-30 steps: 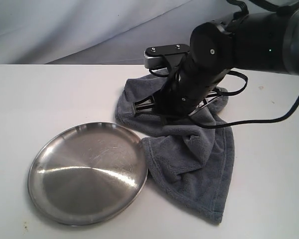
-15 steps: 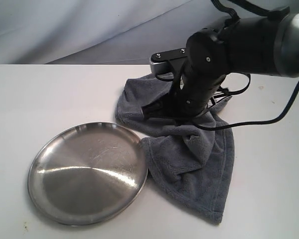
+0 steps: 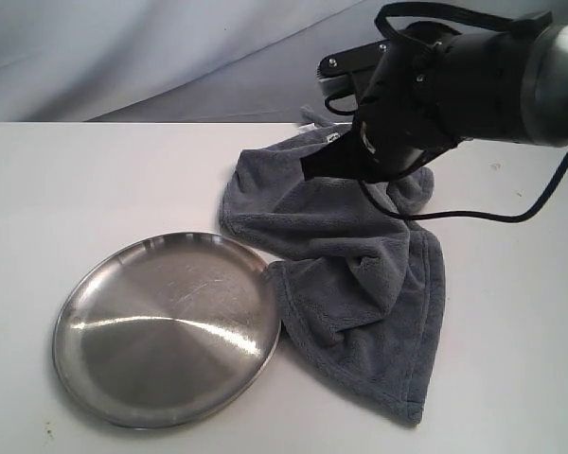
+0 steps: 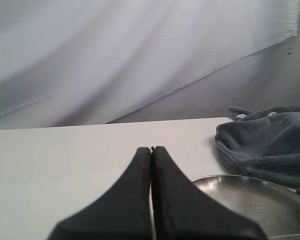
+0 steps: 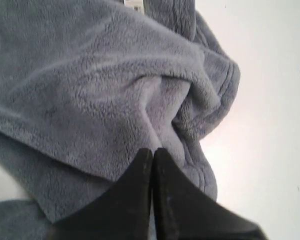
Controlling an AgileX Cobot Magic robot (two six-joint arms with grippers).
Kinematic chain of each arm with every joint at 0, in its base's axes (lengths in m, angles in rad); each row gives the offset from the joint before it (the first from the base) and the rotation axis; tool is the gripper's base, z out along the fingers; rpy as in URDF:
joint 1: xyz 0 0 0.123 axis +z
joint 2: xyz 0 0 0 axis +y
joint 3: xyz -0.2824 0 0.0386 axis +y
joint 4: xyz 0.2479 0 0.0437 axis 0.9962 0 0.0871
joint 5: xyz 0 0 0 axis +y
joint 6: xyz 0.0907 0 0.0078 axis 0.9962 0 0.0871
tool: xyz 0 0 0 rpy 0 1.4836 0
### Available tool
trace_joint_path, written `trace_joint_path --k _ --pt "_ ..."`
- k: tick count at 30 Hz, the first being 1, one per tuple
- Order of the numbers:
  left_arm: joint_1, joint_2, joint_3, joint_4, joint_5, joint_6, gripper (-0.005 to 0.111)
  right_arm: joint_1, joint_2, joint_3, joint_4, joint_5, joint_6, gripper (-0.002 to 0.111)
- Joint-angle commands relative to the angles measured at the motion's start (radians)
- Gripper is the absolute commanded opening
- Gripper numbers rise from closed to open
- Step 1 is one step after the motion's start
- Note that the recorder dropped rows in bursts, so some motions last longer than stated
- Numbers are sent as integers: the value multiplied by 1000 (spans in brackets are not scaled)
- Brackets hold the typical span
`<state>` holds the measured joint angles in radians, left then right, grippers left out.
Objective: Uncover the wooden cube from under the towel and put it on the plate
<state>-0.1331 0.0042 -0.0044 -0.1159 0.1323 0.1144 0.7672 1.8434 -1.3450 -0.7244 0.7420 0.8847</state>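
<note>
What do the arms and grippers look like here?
The right arm is a bulky glossy black housing with a grey end section, a bracket with screws and a looping black cable. The left gripper and right gripper have matte black tapered fingers.

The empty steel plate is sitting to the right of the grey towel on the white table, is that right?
Not quite. The exterior view shows the steel plate to the left of the grey towel, not the right. It is empty and on the white table.
</note>
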Motion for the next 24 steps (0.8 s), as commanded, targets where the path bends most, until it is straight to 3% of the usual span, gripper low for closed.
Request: trace_joint_path --k 1,7,13,18,24 --pt "-5 -4 4 -2 0 -3 0 -27 13 -44 -47 -64 67 0" --pt "-5 -4 4 -2 0 -3 0 -38 85 -165 -28 -106 59 0" --pt "-5 -4 4 -2 0 -3 0 -38 174 -278 128 -193 -15 0" --pt "-5 -4 4 -2 0 -3 0 -29 245 -362 352 -209 -203 0" --pt "-5 -4 4 -2 0 -3 0 -7 272 -390 655 -198 -559 0"
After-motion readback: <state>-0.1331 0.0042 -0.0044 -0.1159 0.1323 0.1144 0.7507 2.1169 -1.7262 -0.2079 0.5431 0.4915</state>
